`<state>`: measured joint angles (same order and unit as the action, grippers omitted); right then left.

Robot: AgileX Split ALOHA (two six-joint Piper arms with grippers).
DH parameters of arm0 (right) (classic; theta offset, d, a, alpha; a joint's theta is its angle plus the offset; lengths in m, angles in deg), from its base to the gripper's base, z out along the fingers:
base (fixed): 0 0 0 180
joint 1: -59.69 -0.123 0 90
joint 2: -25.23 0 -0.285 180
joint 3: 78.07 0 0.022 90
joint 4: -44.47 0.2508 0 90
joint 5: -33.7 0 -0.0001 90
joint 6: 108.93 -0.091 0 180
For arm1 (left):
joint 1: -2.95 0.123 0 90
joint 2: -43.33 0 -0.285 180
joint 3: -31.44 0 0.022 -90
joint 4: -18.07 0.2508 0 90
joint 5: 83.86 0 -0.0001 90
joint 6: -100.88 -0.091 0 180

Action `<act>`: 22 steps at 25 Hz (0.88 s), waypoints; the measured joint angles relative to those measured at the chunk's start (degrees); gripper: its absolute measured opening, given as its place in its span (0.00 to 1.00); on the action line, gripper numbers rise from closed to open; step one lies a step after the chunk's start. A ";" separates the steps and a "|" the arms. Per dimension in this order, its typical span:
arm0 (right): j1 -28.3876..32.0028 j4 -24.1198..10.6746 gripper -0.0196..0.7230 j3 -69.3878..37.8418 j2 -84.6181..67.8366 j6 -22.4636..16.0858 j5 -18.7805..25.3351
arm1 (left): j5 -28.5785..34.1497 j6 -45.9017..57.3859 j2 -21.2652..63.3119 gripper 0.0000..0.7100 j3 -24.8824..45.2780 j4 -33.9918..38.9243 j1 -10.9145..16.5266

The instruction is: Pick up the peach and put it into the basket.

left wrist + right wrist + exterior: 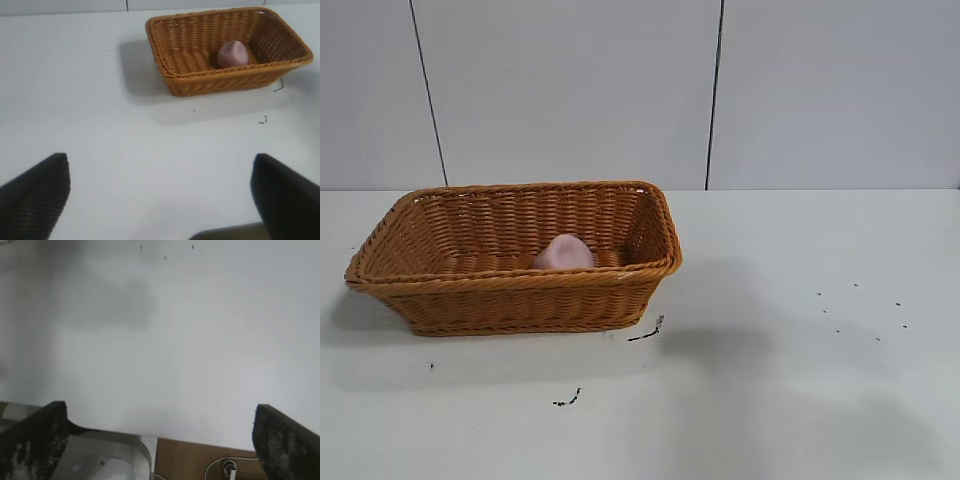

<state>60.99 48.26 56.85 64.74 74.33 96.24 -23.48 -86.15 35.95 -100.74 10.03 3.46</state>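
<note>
The peach (563, 253) lies inside the wicker basket (510, 290), task apparently complete; left gripper (160, 200) and right gripper (160, 440) gape wide, empty, clear of it.

I see the basket (510, 285) as woven wicker, rough and ribbed; the peach (563, 253) looks matt and smooth. The table (800, 380) looks smooth, matt white.
</note>
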 joint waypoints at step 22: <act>0.00 0.32 0.96 -4.11 -32.08 0.00 -4.02 | 0.00 0.00 0.00 0.98 0.00 0.00 0.00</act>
<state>60.99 48.58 52.74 32.66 74.33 92.22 -23.48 -86.15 35.95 -100.74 10.03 3.46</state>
